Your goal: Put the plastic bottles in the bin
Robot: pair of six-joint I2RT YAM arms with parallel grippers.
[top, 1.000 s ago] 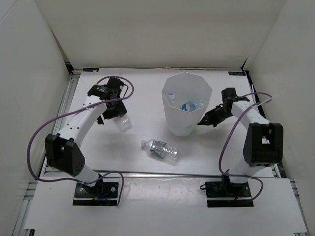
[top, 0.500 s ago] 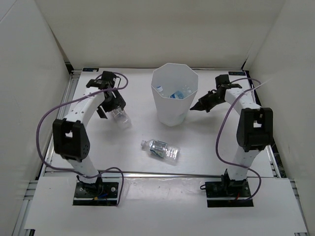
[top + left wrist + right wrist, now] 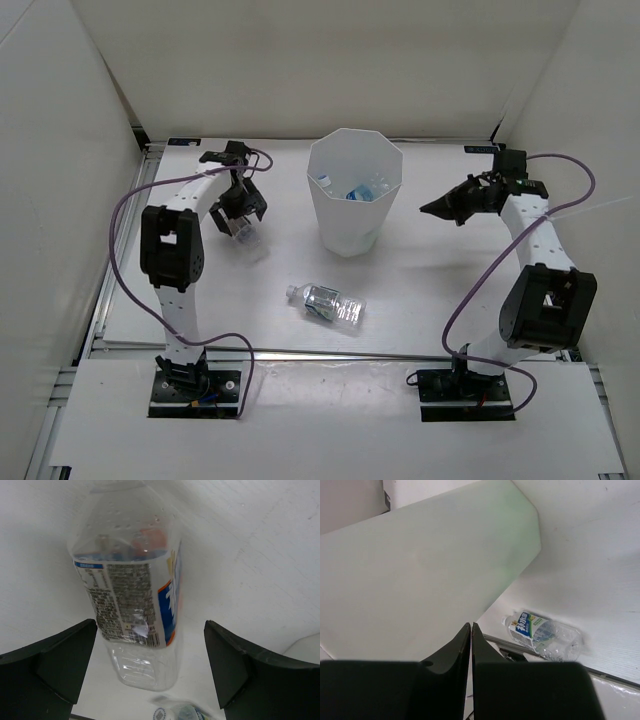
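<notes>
The bin (image 3: 355,215), tall, white and faceted, stands at the table's far middle with a few plastic bottles (image 3: 365,190) inside. One clear bottle with a blue label (image 3: 247,235) lies left of it. My left gripper (image 3: 238,214) hangs over this bottle, open, with the bottle (image 3: 132,595) between its fingers (image 3: 65,655) but untouched. Another clear bottle (image 3: 328,303) lies in front of the bin. My right gripper (image 3: 426,209) is shut and empty, off the bin's right side. Its wrist view shows the bin's wall (image 3: 420,565) and that bottle (image 3: 545,634).
White walls enclose the table on the left, back and right. A metal rail (image 3: 330,352) runs along the near edge. Purple cables loop from both arms. A bottle cap (image 3: 172,713) shows at the bottom edge of the left wrist view.
The bin slid left and back, then stayed put. My right gripper drew away from it to the right. My left arm swung farther back, still over the blue-labelled bottle.
</notes>
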